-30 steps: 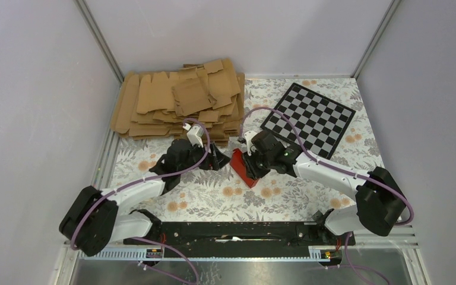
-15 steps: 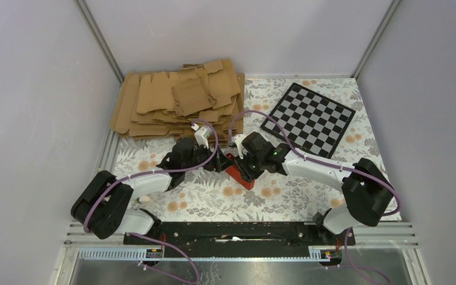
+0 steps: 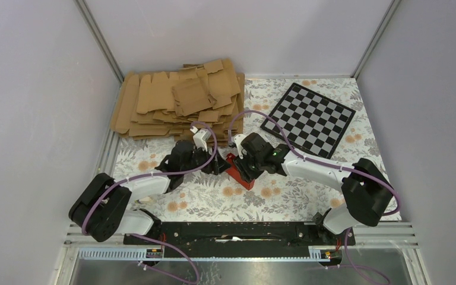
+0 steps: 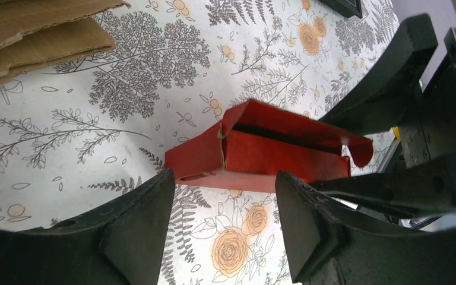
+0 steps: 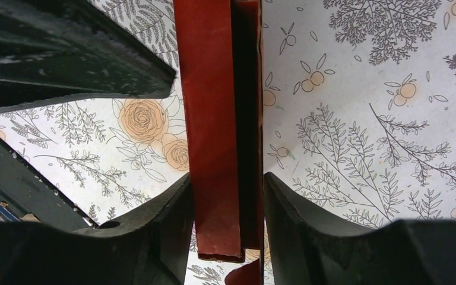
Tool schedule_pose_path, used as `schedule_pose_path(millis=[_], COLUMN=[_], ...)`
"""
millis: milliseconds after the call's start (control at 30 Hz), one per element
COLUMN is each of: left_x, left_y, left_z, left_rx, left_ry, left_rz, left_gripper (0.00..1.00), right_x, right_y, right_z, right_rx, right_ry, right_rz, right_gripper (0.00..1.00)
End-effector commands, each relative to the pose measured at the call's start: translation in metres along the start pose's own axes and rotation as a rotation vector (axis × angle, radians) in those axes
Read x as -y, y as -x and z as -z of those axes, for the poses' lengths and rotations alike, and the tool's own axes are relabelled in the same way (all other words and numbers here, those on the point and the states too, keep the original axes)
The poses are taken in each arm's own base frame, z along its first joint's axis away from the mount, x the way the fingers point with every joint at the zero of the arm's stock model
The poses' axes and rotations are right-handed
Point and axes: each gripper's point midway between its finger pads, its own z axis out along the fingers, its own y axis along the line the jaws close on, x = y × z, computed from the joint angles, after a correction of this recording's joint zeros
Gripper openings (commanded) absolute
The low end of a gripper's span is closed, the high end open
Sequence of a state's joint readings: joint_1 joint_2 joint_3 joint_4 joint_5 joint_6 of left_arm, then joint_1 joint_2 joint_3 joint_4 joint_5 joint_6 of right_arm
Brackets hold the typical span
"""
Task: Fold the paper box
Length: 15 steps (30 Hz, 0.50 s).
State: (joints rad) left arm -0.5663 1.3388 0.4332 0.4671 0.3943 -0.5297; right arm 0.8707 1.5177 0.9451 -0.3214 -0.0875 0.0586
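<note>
Box [image 3: 240, 177], half-formed, centre frame on the counter [image 3: 291, 196]: we hold it pinched between right fingers [image 5: 166, 219], left fingers [image 4: 136, 231] wide apart just beside it; risk, we judge, of thin card buckling if the pinch tightens.

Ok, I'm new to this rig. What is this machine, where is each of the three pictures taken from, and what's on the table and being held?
It is two robot arms bolted at the near edge of the table. The wide picture looks down from above and behind: left arm on the left, right arm on the right. The other two come from a camera on each wrist, so the black shapes at the bottom are that arm's own fingers. On the table lie brown cardboard blanks, a checkered board and the red paper box. The right fingers are closed on the box's sides; the left fingers are open, the box just ahead of them.
</note>
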Motion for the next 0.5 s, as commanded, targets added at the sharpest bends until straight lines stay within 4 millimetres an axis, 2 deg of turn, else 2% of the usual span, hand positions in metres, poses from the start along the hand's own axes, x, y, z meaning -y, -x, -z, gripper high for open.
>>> schedule_pose_path(millis=[0, 267, 467], left_x=[0.01, 0.011, 0.015], left_y=[0.022, 0.028, 0.033], left_z=[0.009, 0.022, 0.022], left_rx=[0.117, 0.215, 0.228], left_ry=[-0.041, -0.042, -0.058], left_rz=[-0.088, -0.143, -0.163], left_gripper=[0.67, 0.69, 0.7], right_x=[0.004, 0.002, 0.003], right_y=[0.012, 0.023, 0.03], right_z=[0.002, 0.011, 0.015], right_rx=[0.053, 0.164, 0.213], right_ry=[-0.045, -0.036, -0.043], right_rz=[-0.001, -0.022, -0.03], right_gripper=[0.52, 0.56, 0.61])
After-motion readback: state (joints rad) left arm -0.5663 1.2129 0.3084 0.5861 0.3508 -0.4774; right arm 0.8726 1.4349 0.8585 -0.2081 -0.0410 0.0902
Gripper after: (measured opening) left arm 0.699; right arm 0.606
